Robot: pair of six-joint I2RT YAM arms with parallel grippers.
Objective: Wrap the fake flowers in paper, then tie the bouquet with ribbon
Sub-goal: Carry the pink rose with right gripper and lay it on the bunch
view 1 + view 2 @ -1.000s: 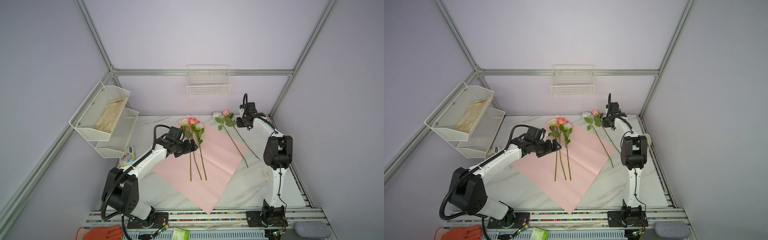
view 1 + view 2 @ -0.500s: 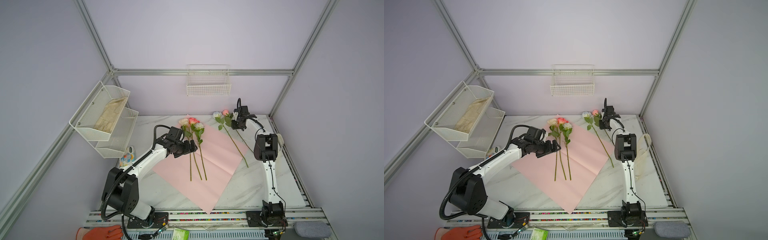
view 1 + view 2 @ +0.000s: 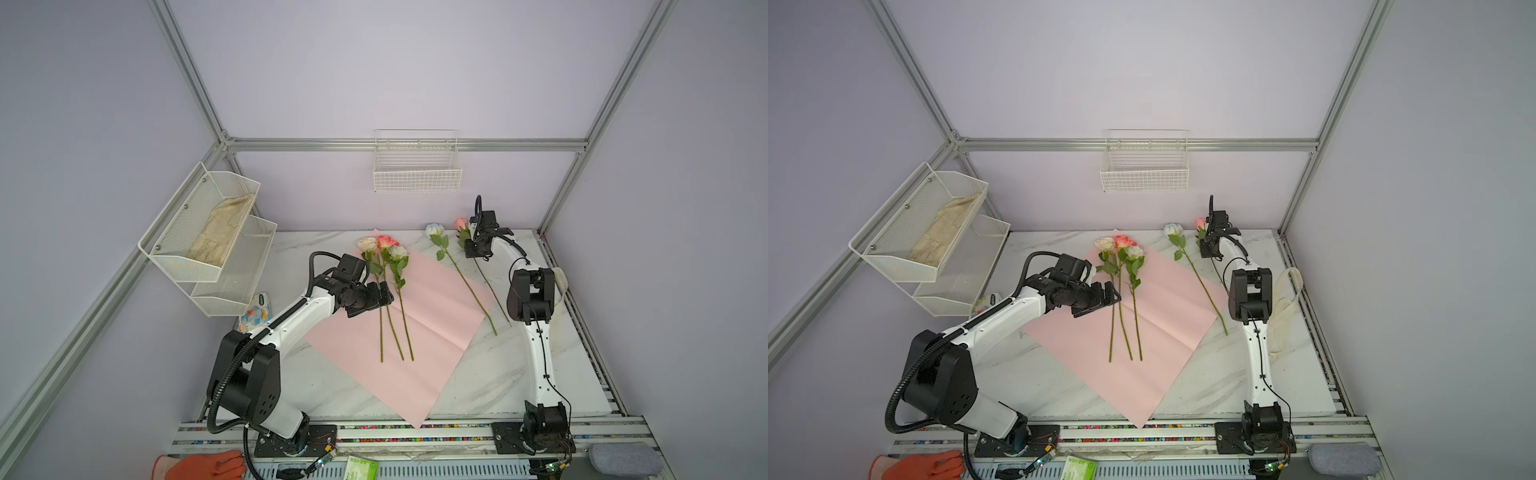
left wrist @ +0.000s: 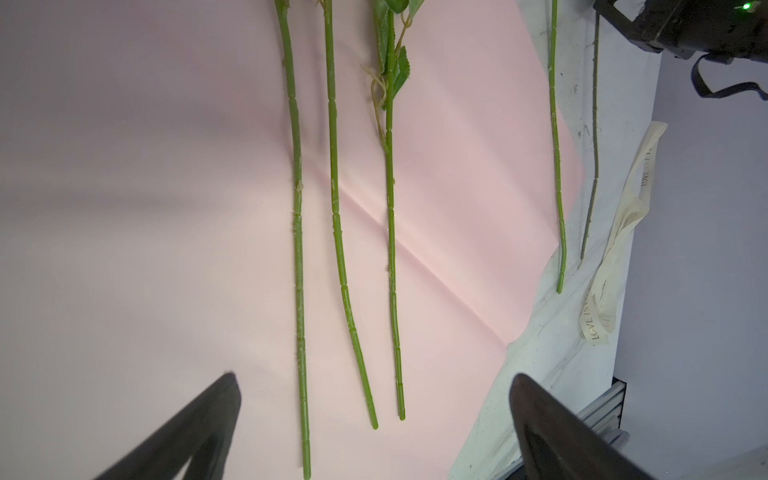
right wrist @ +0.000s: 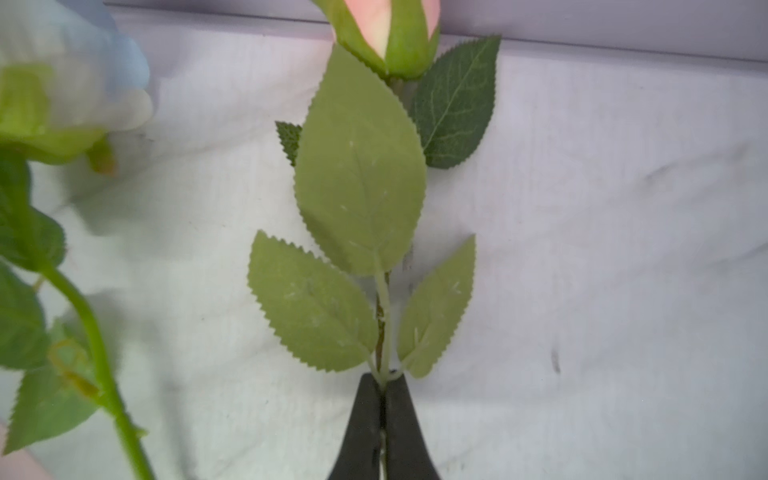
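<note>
Five long-stemmed fake roses (image 3: 386, 241): three lie on one pink paper sheet (image 3: 436, 299), two farther right, mostly on the white marble surface (image 3: 498, 374). Left gripper (image 4: 374, 378) gapes wide above the three; right gripper (image 5: 382, 380) pinches the stem of the pink-budded rose (image 5: 361, 174).

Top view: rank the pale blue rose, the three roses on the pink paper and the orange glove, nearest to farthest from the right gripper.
1. The pale blue rose: just beside the right gripper, at the back.
2. The three roses: farther left, on the pink paper.
3. The orange glove: far front left corner.
</note>
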